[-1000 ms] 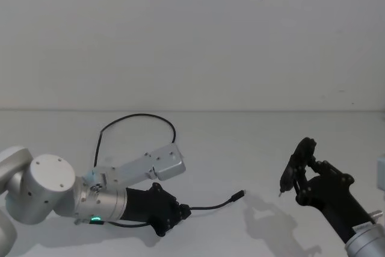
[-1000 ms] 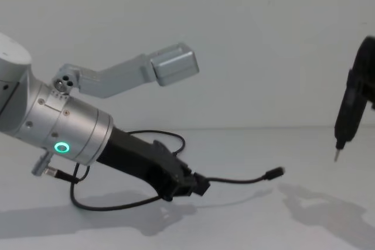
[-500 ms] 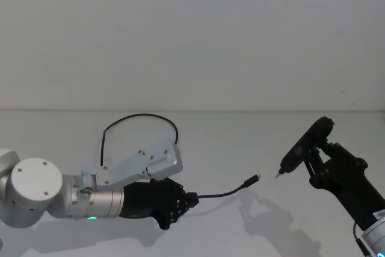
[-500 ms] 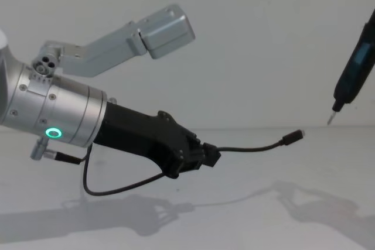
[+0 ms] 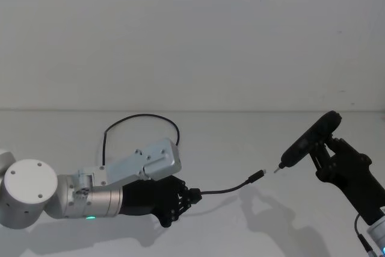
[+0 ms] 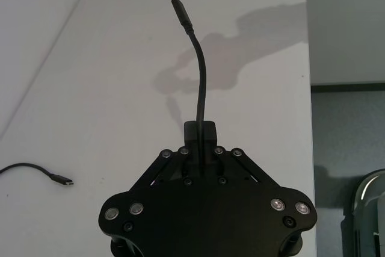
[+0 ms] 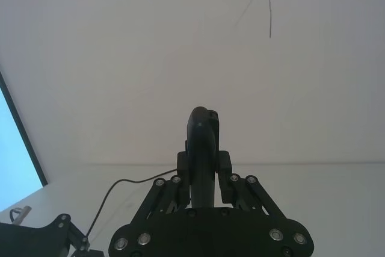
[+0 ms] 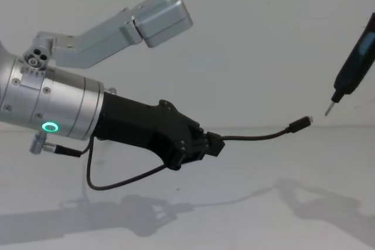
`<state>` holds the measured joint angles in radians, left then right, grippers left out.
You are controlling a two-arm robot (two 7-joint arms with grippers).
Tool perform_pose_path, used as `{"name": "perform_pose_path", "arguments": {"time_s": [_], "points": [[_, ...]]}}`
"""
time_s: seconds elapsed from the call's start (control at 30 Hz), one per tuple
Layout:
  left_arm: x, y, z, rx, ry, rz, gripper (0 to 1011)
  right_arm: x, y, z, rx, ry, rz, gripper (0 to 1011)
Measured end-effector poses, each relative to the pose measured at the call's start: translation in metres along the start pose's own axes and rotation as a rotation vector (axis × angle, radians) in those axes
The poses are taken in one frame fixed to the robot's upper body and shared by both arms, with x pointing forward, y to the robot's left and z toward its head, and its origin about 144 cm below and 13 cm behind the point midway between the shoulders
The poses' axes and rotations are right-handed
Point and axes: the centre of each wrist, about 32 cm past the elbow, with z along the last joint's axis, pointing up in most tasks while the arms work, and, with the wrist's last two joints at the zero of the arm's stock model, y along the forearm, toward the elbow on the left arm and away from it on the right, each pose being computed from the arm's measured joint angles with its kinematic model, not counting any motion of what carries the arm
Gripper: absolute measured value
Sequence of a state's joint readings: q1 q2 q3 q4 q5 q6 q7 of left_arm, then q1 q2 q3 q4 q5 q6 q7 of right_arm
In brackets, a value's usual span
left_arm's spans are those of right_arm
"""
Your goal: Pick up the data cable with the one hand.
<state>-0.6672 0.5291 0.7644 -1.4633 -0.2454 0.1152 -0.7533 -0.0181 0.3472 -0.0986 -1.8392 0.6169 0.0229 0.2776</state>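
Our left gripper clamps the data cable clear of the table. The cable's free length runs toward two o'clock, its plug nearly meeting the slim tool clenched in our right gripper.

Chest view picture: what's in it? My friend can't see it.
The left gripper, black on a silver arm, has its jaws shut on the data cable above the white table. The cable's free plug points at the tip of a slim black tool on the right.
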Motion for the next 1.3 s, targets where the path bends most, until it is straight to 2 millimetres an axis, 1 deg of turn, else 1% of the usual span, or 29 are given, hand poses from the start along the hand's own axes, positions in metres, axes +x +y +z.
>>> {"name": "perform_pose_path", "arguments": {"time_s": [0.63, 1.3], "points": [[-0.001, 0.002, 0.001, -0.017, -0.014, 0.003, 48, 0.012, 0.006, -0.005, 0.013, 0.043, 0.002, 269], [-0.002, 0.003, 0.002, -0.02, -0.016, 0.004, 49, 0.011, 0.012, -0.011, 0.019, 0.073, 0.011, 269]]}}
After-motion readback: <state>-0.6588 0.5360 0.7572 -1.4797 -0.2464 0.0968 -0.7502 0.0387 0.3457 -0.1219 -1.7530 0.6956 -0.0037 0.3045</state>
